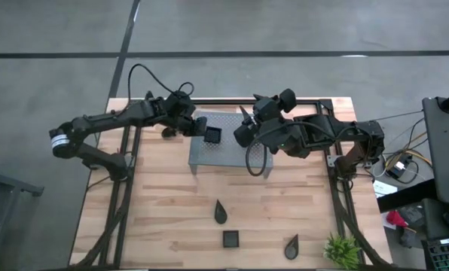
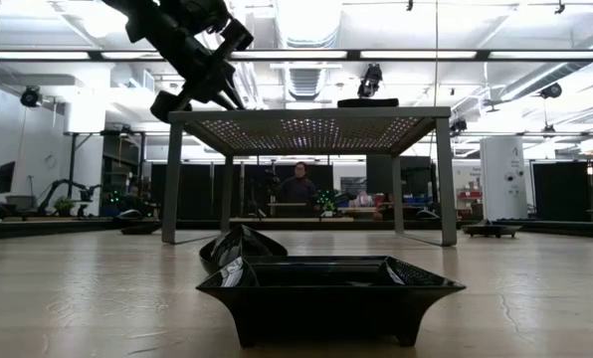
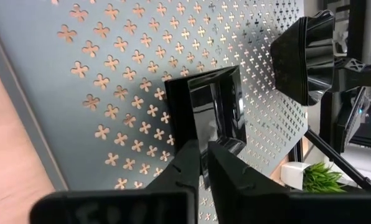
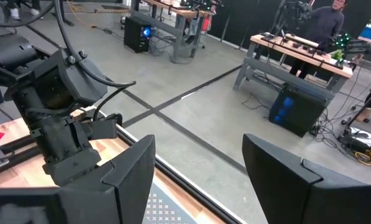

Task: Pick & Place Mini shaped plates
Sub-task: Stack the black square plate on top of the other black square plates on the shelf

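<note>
A grey perforated rack (image 1: 232, 154) stands mid-table. My left gripper (image 1: 200, 130) reaches over its left part, shut on a glossy black square plate (image 1: 212, 136) (image 3: 204, 112) whose base sits on the rack top. A second black plate (image 3: 304, 56) (image 2: 366, 101) stands on the rack farther right; in the high view the right arm hides it. My right gripper (image 1: 251, 108) (image 4: 198, 180) hovers open above the rack's right part and holds nothing. A square plate (image 1: 230, 239) (image 2: 331, 298) and two teardrop plates (image 1: 220, 213) (image 1: 291, 246) lie on the near part of the table. My left gripper pinches the square plate's rim on the side toward the arm (image 3: 205, 144) between its two fingers (image 3: 185, 168). They slant in from the table's left and above. The plate rests on the rack top.
A small green plant (image 1: 341, 251) stands at the table's near right corner. The right arm's cable loop (image 1: 253, 159) hangs over the rack. Bare wood lies between the rack and the near plates. A person (image 2: 298, 189) is in the room beyond the table.
</note>
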Tool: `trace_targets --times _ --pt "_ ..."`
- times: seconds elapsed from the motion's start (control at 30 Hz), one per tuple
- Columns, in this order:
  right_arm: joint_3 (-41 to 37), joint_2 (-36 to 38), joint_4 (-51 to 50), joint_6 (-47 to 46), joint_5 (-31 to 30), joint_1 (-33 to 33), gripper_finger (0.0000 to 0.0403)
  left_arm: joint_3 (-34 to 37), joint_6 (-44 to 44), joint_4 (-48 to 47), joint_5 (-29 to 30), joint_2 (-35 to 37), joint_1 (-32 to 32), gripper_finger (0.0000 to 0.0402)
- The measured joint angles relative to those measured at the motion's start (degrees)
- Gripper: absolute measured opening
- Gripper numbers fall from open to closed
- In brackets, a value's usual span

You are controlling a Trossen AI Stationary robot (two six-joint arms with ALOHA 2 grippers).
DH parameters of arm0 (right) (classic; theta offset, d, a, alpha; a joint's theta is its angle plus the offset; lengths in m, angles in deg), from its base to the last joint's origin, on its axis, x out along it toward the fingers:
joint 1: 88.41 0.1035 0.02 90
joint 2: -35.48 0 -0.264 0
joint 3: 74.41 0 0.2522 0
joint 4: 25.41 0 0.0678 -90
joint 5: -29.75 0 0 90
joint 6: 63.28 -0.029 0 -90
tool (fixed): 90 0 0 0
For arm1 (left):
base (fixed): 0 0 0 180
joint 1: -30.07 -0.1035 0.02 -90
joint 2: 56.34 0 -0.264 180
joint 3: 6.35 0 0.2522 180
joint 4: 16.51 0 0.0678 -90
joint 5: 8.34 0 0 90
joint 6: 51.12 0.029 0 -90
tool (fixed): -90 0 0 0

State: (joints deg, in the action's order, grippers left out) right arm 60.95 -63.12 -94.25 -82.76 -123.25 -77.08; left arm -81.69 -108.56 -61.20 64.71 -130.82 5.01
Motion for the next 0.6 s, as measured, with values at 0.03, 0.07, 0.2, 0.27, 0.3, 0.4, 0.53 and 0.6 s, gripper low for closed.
trace_targets --times 0.03,0.07,0.2,0.27,0.3,0.4,0.53,0.6 --pt "0.0 0.0 0.01 0.0 0.0 0.0 0.0235 0.0 -0.07 0.02 0.0 0.04 0.02 0.0031" --pt "0.0 0.0 0.01 0.0 -0.02 0.0 0.0236 0.0 -0.14 0.02 -0.02 0.04 0.02 0.0036" --pt "0.0 0.0 0.01 0.0 -0.01 0.0 0.0242 0.0 -0.1 0.03 -0.02 0.43 0.02 0.0059" --pt "0.0 0.0 0.0 0.0 0.0 0.0 0.0244 0.0 -0.05 0.04 -0.04 0.66 0.02 0.0071" --pt "0.0 0.0 -0.03 -0.02 -0.01 0.0 0.0244 0.0 0.3 0.04 -0.04 0.73 0.02 0.0077" --pt "0.0 0.0 -0.05 -0.02 0.02 0.02 0.0242 0.0 0.79 0.03 -0.38 1.44 0.02 0.0093" --pt "0.0 -0.01 -0.34 -1.45 0.27 0.13 0.0236 0.0 1.0 0.04 -0.76 2.97 0.02 0.0109" --pt "0.0 -0.02 -1.44 -3.94 1.67 0.38 0.0234 0.0 1.72 0.17 -0.82 4.15 0.02 0.0112"
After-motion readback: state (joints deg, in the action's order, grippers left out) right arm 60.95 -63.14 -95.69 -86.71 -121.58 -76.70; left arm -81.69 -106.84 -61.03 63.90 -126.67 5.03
